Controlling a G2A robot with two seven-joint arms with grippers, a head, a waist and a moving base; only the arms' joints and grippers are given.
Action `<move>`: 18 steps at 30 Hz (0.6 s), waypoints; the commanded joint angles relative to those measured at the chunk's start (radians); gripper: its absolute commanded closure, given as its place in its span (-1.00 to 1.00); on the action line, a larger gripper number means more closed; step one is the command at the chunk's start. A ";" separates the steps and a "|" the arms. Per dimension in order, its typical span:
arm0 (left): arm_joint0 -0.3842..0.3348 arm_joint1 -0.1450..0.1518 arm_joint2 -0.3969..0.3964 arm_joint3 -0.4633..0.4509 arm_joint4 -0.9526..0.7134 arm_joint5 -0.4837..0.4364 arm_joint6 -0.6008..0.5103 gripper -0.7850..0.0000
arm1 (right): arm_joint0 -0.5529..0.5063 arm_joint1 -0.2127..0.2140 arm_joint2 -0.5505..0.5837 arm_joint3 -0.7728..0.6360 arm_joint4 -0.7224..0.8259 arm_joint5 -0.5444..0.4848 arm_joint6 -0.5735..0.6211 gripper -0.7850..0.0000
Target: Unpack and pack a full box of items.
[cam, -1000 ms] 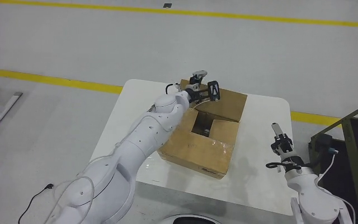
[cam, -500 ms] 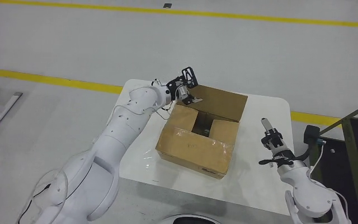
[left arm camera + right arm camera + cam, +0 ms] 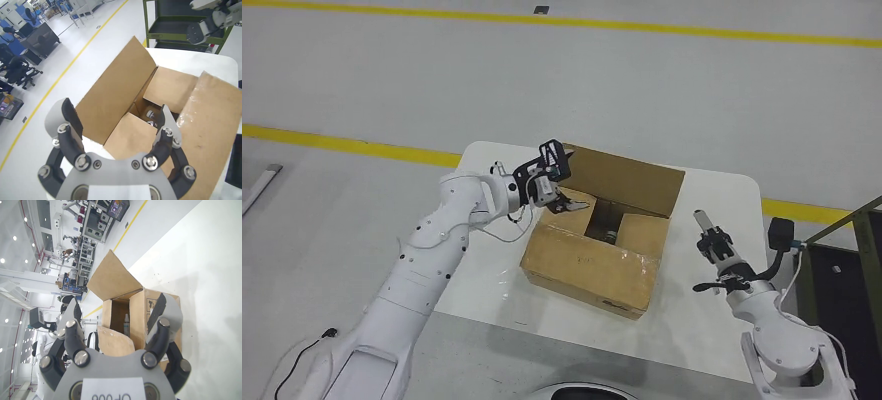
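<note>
**Item:** box (image 3: 587, 262), cardboard, standing on the table (image 3: 707, 330).

**Condition:** opened in part. The far flap (image 3: 627, 180) stands upright. The taped near flap (image 3: 206, 117) lies half over the box's mouth. The two short side flaps are folded inward.

**Contents:** one slim spray bottle (image 3: 126, 324), lying on its side inside the box. There are also capped tops (image 3: 151, 114) low in the box's opening, and I cannot count them.

**Progress, my estimate:** early unpacking. The flaps are not all cleared, the items I can see sit inside the box, and repacking is not begun.

**My left gripper** (image 3: 114, 104)**:** fingers wide apart, holding nothing and touching nothing. It hovers over the box's left end, above the short flap there and just beside the upright flap's edge.

**My right gripper** (image 3: 119, 298)**:** fingers wide apart, empty. It is well apart from the box's right end, above the table, pointed toward the box.
</note>
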 commanded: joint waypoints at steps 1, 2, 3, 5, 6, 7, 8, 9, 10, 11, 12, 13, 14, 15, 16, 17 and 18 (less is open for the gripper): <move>0.105 0.020 -0.065 -0.179 -0.049 -0.011 -0.122 -1.00 | 0.005 0.001 -0.005 0.010 -0.022 -0.013 -0.002 1.00; 0.140 0.025 -0.084 -0.228 -0.079 -0.013 -0.159 -1.00 | 0.007 0.002 -0.008 0.014 -0.039 -0.023 -0.004 1.00; 0.168 0.030 -0.100 -0.270 -0.107 -0.012 -0.195 -1.00 | 0.009 0.002 -0.012 0.020 -0.051 -0.031 -0.007 1.00; 0.168 0.030 -0.100 -0.270 -0.107 -0.012 -0.195 -1.00 | 0.013 0.003 -0.018 0.031 -0.085 -0.060 -0.016 1.00; 0.168 0.030 -0.100 -0.270 -0.107 -0.012 -0.195 -1.00 | 0.013 0.005 -0.022 0.036 -0.125 -0.077 -0.024 1.00; 0.168 0.030 -0.100 -0.270 -0.107 -0.012 -0.195 -1.00 | 0.014 0.006 -0.028 0.041 -0.148 -0.095 -0.027 1.00; 0.168 0.030 -0.100 -0.270 -0.107 -0.012 -0.195 -1.00 | 0.016 0.006 -0.031 0.046 -0.166 -0.113 -0.036 1.00; 0.168 0.030 -0.100 -0.270 -0.107 -0.012 -0.195 -1.00 | 0.018 0.006 -0.034 0.054 -0.182 -0.128 -0.052 1.00; 0.168 0.030 -0.100 -0.270 -0.107 -0.012 -0.195 -1.00 | 0.020 0.005 -0.038 0.061 -0.174 -0.135 -0.065 1.00; 0.168 0.030 -0.100 -0.270 -0.107 -0.012 -0.195 -1.00 | 0.020 0.005 -0.038 0.061 -0.174 -0.135 -0.065 1.00; 0.168 0.030 -0.100 -0.270 -0.107 -0.012 -0.195 -1.00 | 0.020 0.005 -0.038 0.061 -0.174 -0.135 -0.065 1.00; 0.168 0.030 -0.100 -0.270 -0.107 -0.012 -0.195 -1.00 | 0.020 0.005 -0.038 0.061 -0.174 -0.135 -0.065 1.00; 0.168 0.030 -0.100 -0.270 -0.107 -0.012 -0.195 -1.00 | 0.020 0.005 -0.038 0.061 -0.174 -0.135 -0.065 1.00; 0.168 0.030 -0.100 -0.270 -0.107 -0.012 -0.195 -1.00 | 0.020 0.005 -0.038 0.061 -0.174 -0.135 -0.065 1.00; 0.168 0.030 -0.100 -0.270 -0.107 -0.012 -0.195 -1.00 | 0.020 0.005 -0.038 0.061 -0.174 -0.135 -0.065 1.00; 0.168 0.030 -0.100 -0.270 -0.107 -0.012 -0.195 -1.00 | 0.020 0.005 -0.038 0.061 -0.174 -0.135 -0.065 1.00; 0.168 0.030 -0.100 -0.270 -0.107 -0.012 -0.195 -1.00 | 0.020 0.005 -0.038 0.061 -0.174 -0.135 -0.065 1.00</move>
